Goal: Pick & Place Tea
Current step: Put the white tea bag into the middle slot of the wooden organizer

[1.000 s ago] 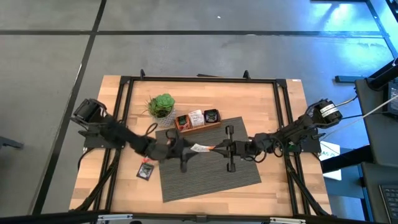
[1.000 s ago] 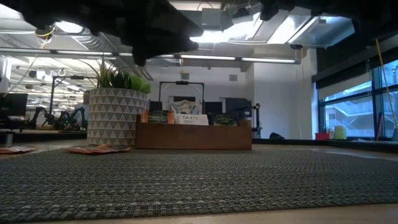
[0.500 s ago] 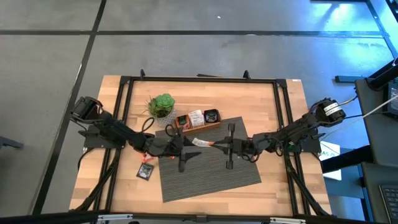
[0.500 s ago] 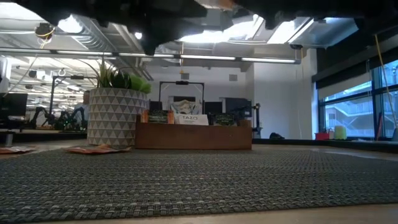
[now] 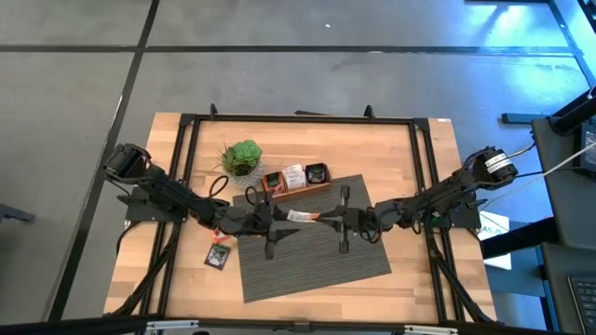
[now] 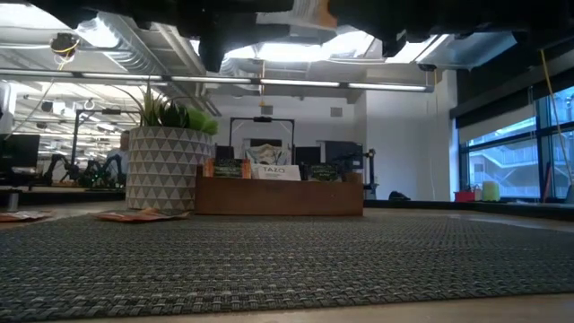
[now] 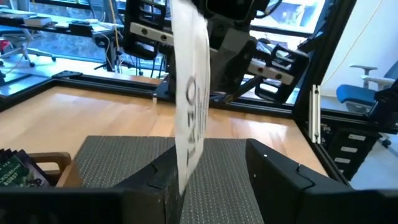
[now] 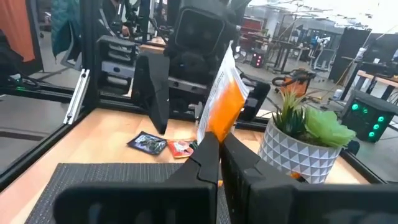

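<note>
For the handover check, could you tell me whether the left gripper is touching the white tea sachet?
Touching: in the left wrist view, the sachet hangs between the left gripper's open fingers up against the left finger, with a gap only on the right.

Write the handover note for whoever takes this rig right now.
Right gripper: shut on a white-and-orange tea sachet, held above the grey mat.
Left gripper: open, its fingers on either side of that sachet, not closed.
Wooden tray: already holds sachets.
Left: loose sachets on the table, left of the mat, including a dark one.
Handover between the arms not complete.
</note>
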Motion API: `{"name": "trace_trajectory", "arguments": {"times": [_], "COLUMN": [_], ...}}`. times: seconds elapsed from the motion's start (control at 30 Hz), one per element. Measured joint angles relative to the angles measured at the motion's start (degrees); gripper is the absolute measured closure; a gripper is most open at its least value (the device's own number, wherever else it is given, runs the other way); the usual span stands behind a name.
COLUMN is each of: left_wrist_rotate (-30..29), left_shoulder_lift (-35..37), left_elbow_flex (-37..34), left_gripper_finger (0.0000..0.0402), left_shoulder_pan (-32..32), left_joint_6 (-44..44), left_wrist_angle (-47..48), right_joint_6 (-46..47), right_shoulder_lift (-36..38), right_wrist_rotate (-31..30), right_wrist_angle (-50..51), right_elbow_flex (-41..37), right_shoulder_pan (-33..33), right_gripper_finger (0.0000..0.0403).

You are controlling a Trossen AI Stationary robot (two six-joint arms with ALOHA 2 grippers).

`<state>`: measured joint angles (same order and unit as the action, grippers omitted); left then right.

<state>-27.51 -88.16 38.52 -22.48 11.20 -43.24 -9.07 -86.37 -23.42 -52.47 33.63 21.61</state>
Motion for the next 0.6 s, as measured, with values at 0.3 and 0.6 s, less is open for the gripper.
{"name": "trace_trajectory", "arguments": {"times": [0.3,0.6], "left_wrist_rotate": [0.0,-1.5], "left_shoulder_lift": [0.0,0.0], "left_elbow_flex": [0.0,0.0], "left_gripper_finger": [0.0289,0.0366], "left_shoulder_pan": [0.1,0.1], "left_joint_6": [0.0,-3.9], "left_wrist_angle": [-0.2,-0.2], "right_joint_6": [1.1,-0.1], "right_shoulder_lift": [0.0,0.0], "right_wrist_rotate": [0.0,0.1], "right_wrist_angle": [1.4,1.7], "right_elbow_flex": [0.0,0.0], "right_shoulder_pan": [0.0,0.0], "right_gripper_finger": [0.0392,0.0387]}}
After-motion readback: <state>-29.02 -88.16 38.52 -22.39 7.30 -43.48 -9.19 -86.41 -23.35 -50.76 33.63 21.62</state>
